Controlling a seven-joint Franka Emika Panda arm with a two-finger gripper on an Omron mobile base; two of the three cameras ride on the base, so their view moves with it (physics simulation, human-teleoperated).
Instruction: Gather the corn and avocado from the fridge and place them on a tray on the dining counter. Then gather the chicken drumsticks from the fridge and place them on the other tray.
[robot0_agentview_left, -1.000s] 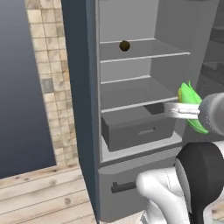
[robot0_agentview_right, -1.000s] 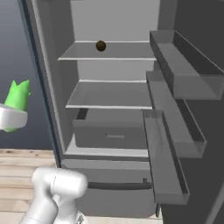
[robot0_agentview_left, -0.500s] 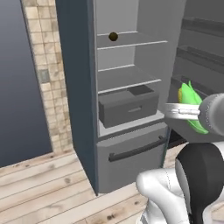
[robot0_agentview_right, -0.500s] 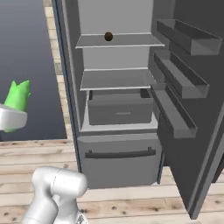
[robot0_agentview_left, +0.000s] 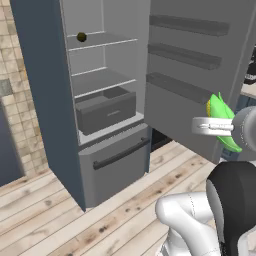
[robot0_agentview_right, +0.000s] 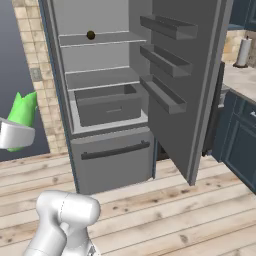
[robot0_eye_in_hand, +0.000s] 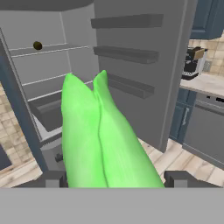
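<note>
My gripper (robot0_agentview_left: 212, 126) is shut on the corn (robot0_agentview_left: 223, 121), a bright green husked ear, held in the air to the right of the open fridge. In the right base view the corn (robot0_agentview_right: 23, 112) pokes up from the gripper (robot0_agentview_right: 12, 134) at the left edge. The hand view looks along the corn (robot0_eye_in_hand: 105, 135) between the fingertips (robot0_eye_in_hand: 54, 178). The avocado (robot0_agentview_left: 81, 36), a small dark ball, sits on the fridge's upper shelf; I also see the avocado (robot0_agentview_right: 90, 35) from the right and, in the hand view, the avocado (robot0_eye_in_hand: 38, 45) at top left.
The fridge door (robot0_agentview_left: 200, 75) stands wide open with three door racks. A grey drawer (robot0_agentview_right: 107, 105) sits pushed in inside the fridge above the closed lower drawer (robot0_agentview_right: 115, 162). A dark blue cabinet with a counter (robot0_agentview_right: 242, 82) and a paper roll (robot0_agentview_right: 243, 51) stands to the right. The floor is wood.
The whole picture has shifted: the base has backed away and turned, so the fridge looks farther off and its door and the right-hand counter have come into view. The corn stays in the gripper.
</note>
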